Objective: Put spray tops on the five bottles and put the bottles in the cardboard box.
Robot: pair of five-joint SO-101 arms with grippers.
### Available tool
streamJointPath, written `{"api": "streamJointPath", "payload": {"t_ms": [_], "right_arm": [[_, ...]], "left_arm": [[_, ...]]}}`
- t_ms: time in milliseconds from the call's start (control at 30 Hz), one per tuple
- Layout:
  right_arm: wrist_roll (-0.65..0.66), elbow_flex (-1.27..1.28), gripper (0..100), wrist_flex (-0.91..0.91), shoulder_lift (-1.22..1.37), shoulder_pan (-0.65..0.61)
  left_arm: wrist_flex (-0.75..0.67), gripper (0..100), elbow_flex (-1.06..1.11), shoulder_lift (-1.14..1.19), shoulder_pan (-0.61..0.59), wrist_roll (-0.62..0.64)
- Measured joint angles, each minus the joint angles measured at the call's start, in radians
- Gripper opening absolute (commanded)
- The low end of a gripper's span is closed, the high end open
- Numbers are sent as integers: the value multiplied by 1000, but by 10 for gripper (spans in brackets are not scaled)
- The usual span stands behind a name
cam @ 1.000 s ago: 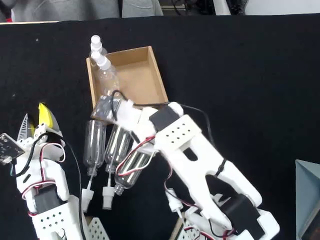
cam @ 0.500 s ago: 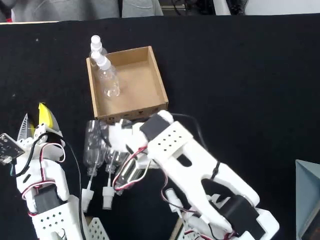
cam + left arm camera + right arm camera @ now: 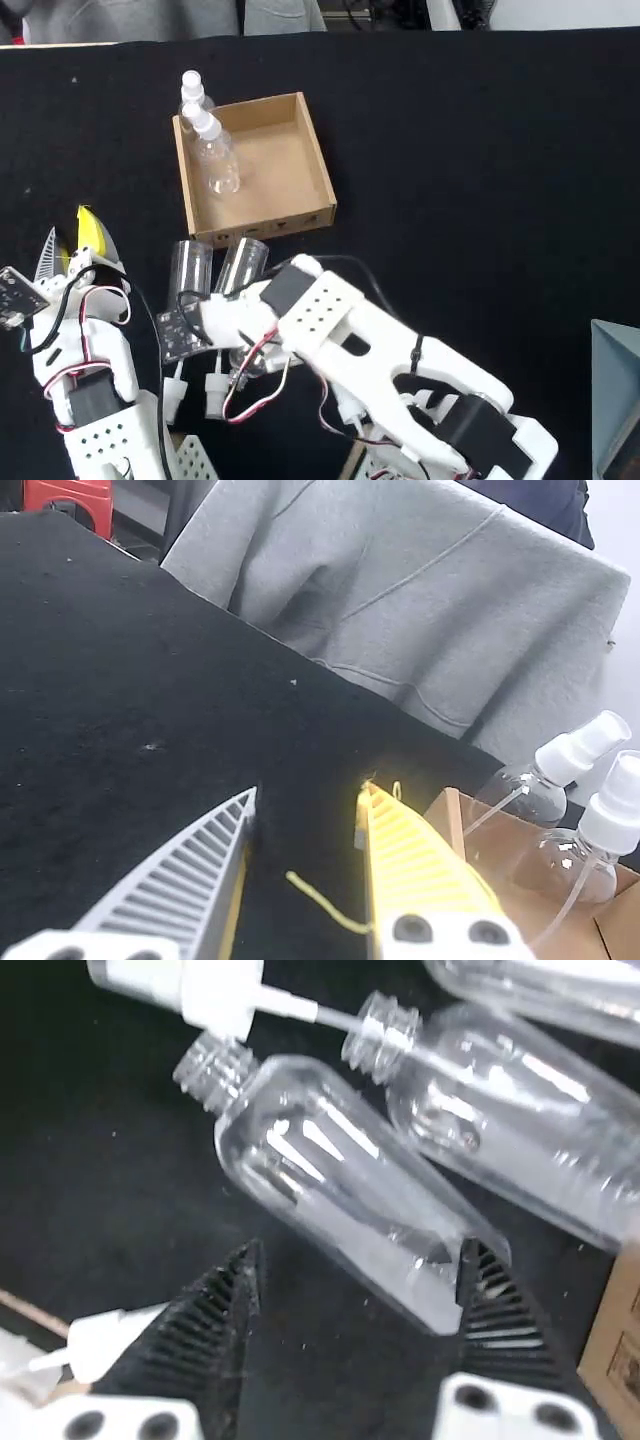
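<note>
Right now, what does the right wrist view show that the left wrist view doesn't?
Right wrist: the right gripper, open, straddling an uncapped bottle lying flat; a second bottle with a spray top whose tube enters its neck; a loose spray top. Left wrist: the left gripper, open; two capped bottles, upright; a grey garment behind. Both: the black table and the cardboard box.
</note>
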Motion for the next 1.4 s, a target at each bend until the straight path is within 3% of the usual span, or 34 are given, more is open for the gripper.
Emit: {"api": "streamJointPath", "payload": {"t_ms": [300, 967, 1400], "right_arm": [[0, 114, 266, -166, -2, -44], [78, 175, 262, -158, -2, -44], [80, 175, 261, -100, -2, 103]], "left_arm": [[0, 145, 0, 0, 0, 0], [0, 145, 0, 0, 0, 0], [0, 145, 0, 0, 0, 0]]}}
